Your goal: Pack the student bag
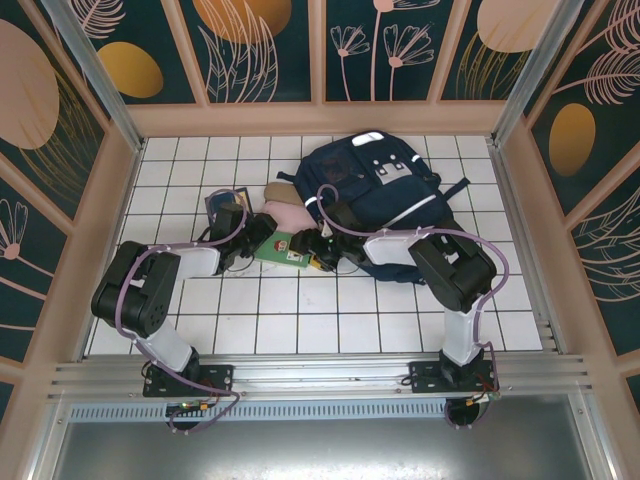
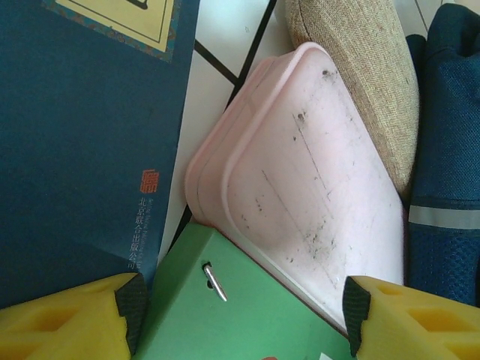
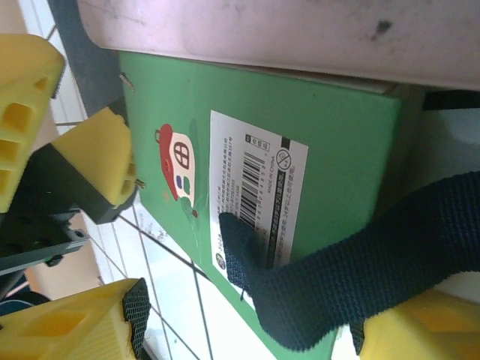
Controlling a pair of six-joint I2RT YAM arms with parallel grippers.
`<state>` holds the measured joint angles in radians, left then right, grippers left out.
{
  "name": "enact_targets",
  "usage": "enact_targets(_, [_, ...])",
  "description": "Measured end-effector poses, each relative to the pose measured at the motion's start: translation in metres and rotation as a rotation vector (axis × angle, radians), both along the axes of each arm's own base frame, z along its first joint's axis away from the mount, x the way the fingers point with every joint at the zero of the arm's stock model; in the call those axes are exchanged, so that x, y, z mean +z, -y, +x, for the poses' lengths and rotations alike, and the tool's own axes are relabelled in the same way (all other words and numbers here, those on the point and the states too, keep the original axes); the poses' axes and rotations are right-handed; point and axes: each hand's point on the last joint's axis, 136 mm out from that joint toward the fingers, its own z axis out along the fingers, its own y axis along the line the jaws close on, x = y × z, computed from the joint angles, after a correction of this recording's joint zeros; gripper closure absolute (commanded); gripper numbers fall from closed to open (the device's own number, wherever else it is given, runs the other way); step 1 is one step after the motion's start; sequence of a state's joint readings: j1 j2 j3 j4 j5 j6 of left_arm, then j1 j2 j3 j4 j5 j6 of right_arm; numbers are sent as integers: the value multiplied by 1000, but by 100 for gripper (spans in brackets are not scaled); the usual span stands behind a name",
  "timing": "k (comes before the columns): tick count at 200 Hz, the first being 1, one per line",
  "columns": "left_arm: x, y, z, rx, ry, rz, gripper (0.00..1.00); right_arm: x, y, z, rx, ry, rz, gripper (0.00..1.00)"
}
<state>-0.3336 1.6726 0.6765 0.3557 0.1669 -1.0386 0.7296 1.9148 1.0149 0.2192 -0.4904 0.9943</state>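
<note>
One student bag [image 1: 372, 185] just right of left gripper [image 1: 264, 240] and right gripper [image 1: 318, 248].

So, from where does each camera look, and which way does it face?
Top external: above and behind the bases, facing down on table, both arms, student bag.
Left wrist: down past the left pincer onto pink case and green booklet.
Right wrist: down past the right pincer onto a dark strap.
Shared: both wrist views show booklet and case.

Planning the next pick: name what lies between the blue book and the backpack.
Bare tile, a pink case and a tan fabric pouch, in the left wrist view.
</note>
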Motion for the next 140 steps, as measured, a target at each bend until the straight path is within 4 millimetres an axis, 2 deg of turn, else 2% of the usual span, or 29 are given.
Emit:
enact_targets(49, [-1, 5, -5, -17, -5, -2, 28, 10, -6, 5, -22, 6, 75, 46])
enact_targets(81, [-3, 5, -11, -24, -25, 4, 28, 16, -9, 6, -23, 15, 101, 50])
enact_targets(140, [-4, 3, -21, -27, -54, 6, 28, 15, -15, 12, -22, 11, 109, 50])
